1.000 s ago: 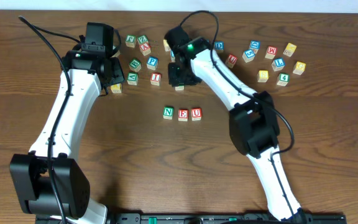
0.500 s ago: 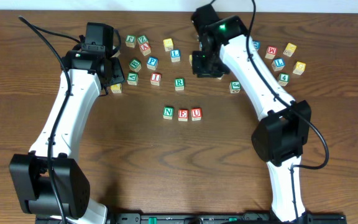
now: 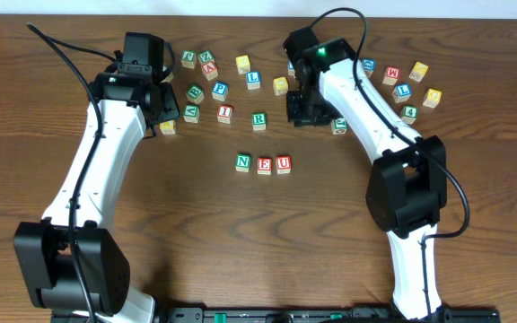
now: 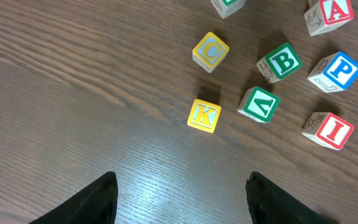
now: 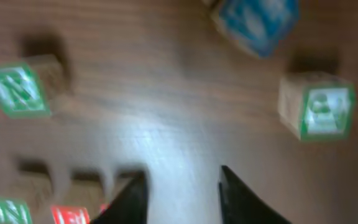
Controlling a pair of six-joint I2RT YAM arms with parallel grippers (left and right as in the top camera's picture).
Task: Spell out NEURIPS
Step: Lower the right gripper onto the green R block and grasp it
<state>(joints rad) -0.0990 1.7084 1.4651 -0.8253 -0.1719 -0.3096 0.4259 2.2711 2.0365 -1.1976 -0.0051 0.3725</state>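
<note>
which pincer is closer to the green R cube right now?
Right. The right pincer is just image-right of the green R cube in the overhead view; the left pincer sits farther off on its image-left.

Your item: one surface (image 3: 240,233), dark brown wood, grain running side to side, filling the overhead view. Along the surface's far edge you have a thin pale strip (image 3: 151,3), nature unclear. Along its near edge, a black rail (image 3: 267,316). Lighting: even, with a soft sheen (image 5: 160,134) on the wood.
</note>
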